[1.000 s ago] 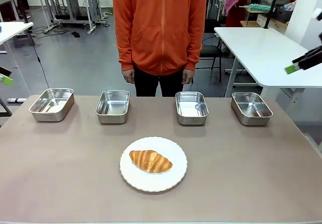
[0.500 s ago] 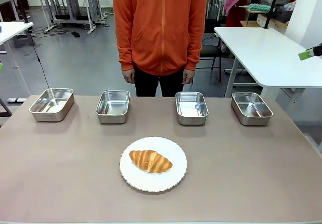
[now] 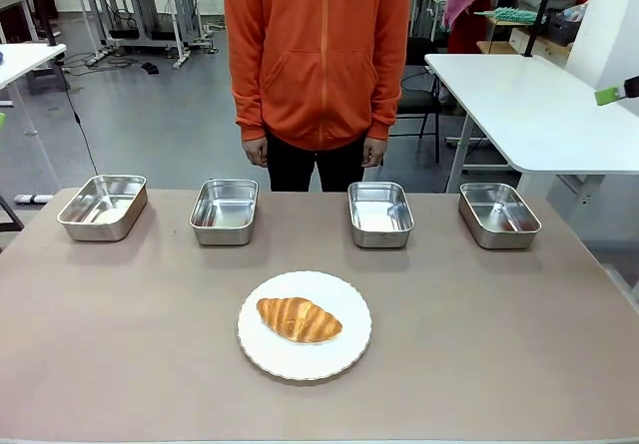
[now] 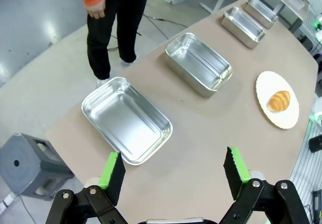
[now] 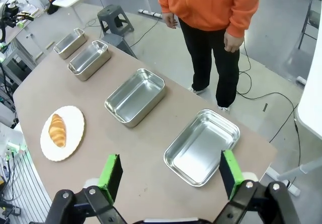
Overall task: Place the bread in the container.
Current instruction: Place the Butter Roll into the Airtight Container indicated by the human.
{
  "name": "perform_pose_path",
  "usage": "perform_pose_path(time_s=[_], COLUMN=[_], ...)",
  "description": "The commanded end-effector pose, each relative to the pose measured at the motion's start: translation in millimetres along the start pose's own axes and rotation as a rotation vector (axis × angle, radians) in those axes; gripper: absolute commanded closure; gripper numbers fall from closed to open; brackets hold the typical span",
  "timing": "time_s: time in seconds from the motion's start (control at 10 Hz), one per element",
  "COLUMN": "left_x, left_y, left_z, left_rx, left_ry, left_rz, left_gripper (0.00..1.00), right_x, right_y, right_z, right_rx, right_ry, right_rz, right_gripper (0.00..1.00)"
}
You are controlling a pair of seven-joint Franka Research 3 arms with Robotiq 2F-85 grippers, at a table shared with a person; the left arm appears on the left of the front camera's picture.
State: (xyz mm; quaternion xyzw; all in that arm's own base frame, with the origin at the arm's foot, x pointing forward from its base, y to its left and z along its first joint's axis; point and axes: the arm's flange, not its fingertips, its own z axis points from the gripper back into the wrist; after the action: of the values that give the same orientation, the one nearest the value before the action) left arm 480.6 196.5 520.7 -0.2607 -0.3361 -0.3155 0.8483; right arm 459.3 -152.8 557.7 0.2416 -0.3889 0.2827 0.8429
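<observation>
The bread (image 3: pixel 299 319), a golden croissant, lies on a round white plate (image 3: pixel 300 362) at the table's near middle. Several alike steel containers stand in a row behind it: (image 3: pixel 103 206), (image 3: pixel 224 211), (image 3: pixel 380 214), (image 3: pixel 499 215); all are empty. Which one the task means I cannot tell. My left gripper (image 4: pixel 173 169) hangs open high above the leftmost container (image 4: pixel 127 119), with the bread (image 4: pixel 278 101) far off. My right gripper (image 5: pixel 170 171) is open high over the rightmost container (image 5: pixel 202 146), and the bread (image 5: pixel 57 130) is well away. One green pad (image 3: pixel 607 96) of the right gripper shows at the upper right edge.
A person in an orange hoodie (image 3: pixel 318 55) stands at the far side, hands hanging down. A white table (image 3: pixel 519 95) stands off the back right corner. A grey stool (image 4: pixel 30 163) sits on the floor past the table's left end.
The right gripper's pad has risen and drifted toward the picture's right edge. The left gripper's pad has slid off the left edge. Bread, plate and containers are unmoved.
</observation>
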Motion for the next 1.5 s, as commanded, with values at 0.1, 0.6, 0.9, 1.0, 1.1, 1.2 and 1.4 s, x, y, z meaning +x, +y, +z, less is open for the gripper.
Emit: perform_pose_path(time_s=[0.1, 0.6, 0.9, 1.0, 1.1, 1.2, 1.4], left_x=[7, 11, 11, 11, 11, 11, 11], left_y=[-18, -14, -14, -14, -14, -14, -14], left_z=[-2, -5, -5, -5, -5, -5, -5], left_rx=[-0.016, -0.021, -0.021, -0.021, -0.021, -0.021, -0.021], left_ry=[-0.015, -0.002, -0.002, -0.002, -0.002, -0.002, -0.002], left_rz=[0.003, -0.010, -0.010, -0.010, -0.010, -0.010, -0.010], left_gripper=[0.00, 0.00, 0.00, 0.00, 0.00, 0.00, 0.00], right_x=[6, 0, 0, 0, 0, 0, 0], right_y=[-1, 0, 0, 0, 0, 0, 0], right_z=[1, 1, 1, 1, 1, 1, 1], right_rx=[0.017, 0.004, 0.004, 0.004, 0.004, 0.004, 0.004], right_ry=[-0.020, -0.003, -0.003, -0.003, -0.003, -0.003, -0.003], right_rz=[-0.026, -0.012, -0.012, -0.012, -0.012, -0.012, -0.012], right_gripper=[0.00, 0.00, 0.00, 0.00, 0.00, 0.00, 0.00])
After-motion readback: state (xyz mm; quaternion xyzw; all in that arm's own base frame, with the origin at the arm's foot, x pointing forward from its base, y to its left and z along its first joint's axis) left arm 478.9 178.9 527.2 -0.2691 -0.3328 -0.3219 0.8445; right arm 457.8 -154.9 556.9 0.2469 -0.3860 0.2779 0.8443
